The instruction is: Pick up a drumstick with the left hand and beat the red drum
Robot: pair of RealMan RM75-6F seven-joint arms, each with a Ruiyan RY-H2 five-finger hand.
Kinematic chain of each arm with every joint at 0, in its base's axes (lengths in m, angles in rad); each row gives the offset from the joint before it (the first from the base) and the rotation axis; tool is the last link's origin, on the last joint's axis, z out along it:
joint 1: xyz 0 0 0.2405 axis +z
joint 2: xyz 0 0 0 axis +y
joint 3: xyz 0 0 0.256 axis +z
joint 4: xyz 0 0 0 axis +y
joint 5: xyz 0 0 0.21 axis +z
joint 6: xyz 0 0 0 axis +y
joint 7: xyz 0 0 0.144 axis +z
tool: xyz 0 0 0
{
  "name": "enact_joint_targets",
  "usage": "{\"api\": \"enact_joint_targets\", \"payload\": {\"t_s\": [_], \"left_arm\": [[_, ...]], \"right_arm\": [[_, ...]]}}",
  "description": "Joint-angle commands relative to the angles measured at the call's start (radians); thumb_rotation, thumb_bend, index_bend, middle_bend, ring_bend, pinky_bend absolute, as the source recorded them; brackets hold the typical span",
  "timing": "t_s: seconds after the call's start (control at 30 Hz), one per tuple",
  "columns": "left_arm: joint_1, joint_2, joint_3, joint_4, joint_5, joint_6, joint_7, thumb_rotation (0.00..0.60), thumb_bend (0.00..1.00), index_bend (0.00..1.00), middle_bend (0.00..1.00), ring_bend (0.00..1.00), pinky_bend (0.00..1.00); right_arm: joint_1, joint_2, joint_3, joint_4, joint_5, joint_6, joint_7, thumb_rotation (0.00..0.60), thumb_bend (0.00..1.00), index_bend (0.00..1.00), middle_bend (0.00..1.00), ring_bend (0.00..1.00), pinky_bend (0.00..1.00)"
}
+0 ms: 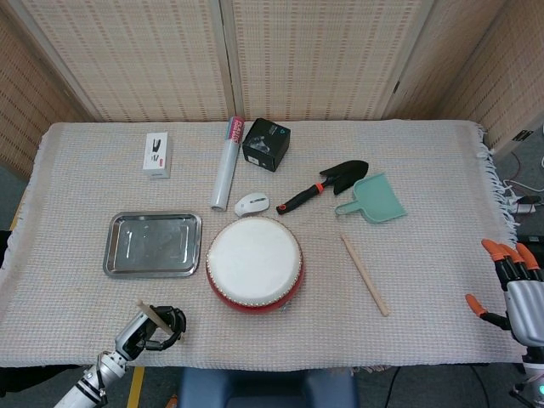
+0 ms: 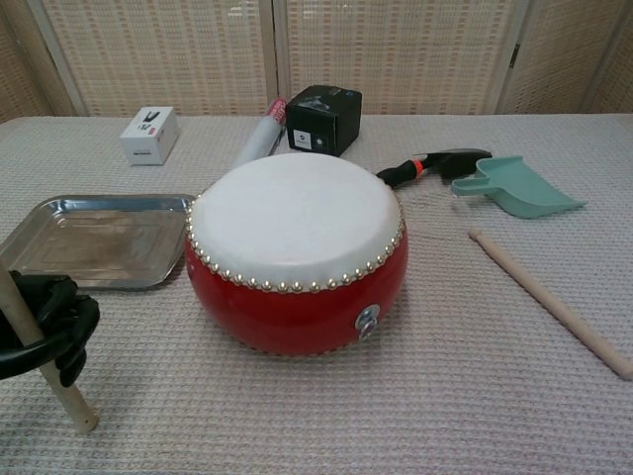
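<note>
The red drum (image 1: 254, 264) (image 2: 296, 252) with its white skin stands at the table's middle front. My left hand (image 1: 150, 328) (image 2: 49, 325), black-fingered, grips a wooden drumstick (image 1: 148, 313) (image 2: 40, 362) near the table's front left edge, left of the drum; the stick stands steeply, its lower tip on the cloth. A second drumstick (image 1: 365, 274) (image 2: 549, 302) lies flat to the right of the drum. My right hand (image 1: 514, 281) hangs off the table's right edge with orange-tipped fingers spread, holding nothing.
A steel tray (image 1: 154, 243) (image 2: 99, 239) lies left of the drum. Behind the drum sit a white mouse (image 1: 252, 203), a white roll (image 1: 225, 165), a black box (image 1: 266, 144), a white box (image 1: 156, 155), a black trowel (image 1: 323, 186) and a teal scoop (image 1: 372, 201).
</note>
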Motion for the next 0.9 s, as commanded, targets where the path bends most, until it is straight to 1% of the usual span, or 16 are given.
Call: {"api": "enact_joint_targets", "payload": {"t_s": [0.03,0.3,0.67,0.77,0.83,0.9], "left_arm": [[0.001,-0.005,0.006,0.008,0.003,0.006,0.007,0.6,0.31,0.65,0.65,0.58,0.56],[0.002,-0.011,0.012,0.017,0.006,0.023,0.006,0.6,0.25,0.61,0.61,0.58,0.55],[-0.009,-0.009,0.02,0.009,-0.002,0.015,0.028,0.599,0.22,0.58,0.59,0.56,0.53],[-0.02,0.003,0.022,-0.009,-0.008,-0.002,0.016,0.545,0.21,0.57,0.58,0.56,0.52],[-0.024,0.006,0.021,-0.012,-0.013,-0.007,0.024,0.463,0.21,0.57,0.57,0.56,0.52],[-0.024,0.006,0.018,-0.016,-0.019,-0.01,0.036,0.419,0.21,0.57,0.57,0.56,0.52]], "right_arm": [[0.001,0.0,0.001,-0.002,0.001,-0.002,-0.002,0.6,0.24,0.07,0.1,0.0,0.05],[0.002,0.0,0.001,-0.006,0.003,-0.006,-0.008,0.6,0.24,0.07,0.1,0.0,0.05],[0.001,0.0,0.002,-0.006,0.006,-0.005,-0.01,0.6,0.24,0.07,0.1,0.0,0.05],[0.001,0.0,0.002,-0.006,0.008,-0.008,-0.01,0.6,0.24,0.07,0.1,0.0,0.05],[0.002,0.0,0.002,-0.006,0.008,-0.008,-0.01,0.6,0.24,0.07,0.1,0.0,0.05],[0.002,0.0,0.002,-0.006,0.009,-0.008,-0.011,0.6,0.24,0.07,0.1,0.0,0.05]]}}
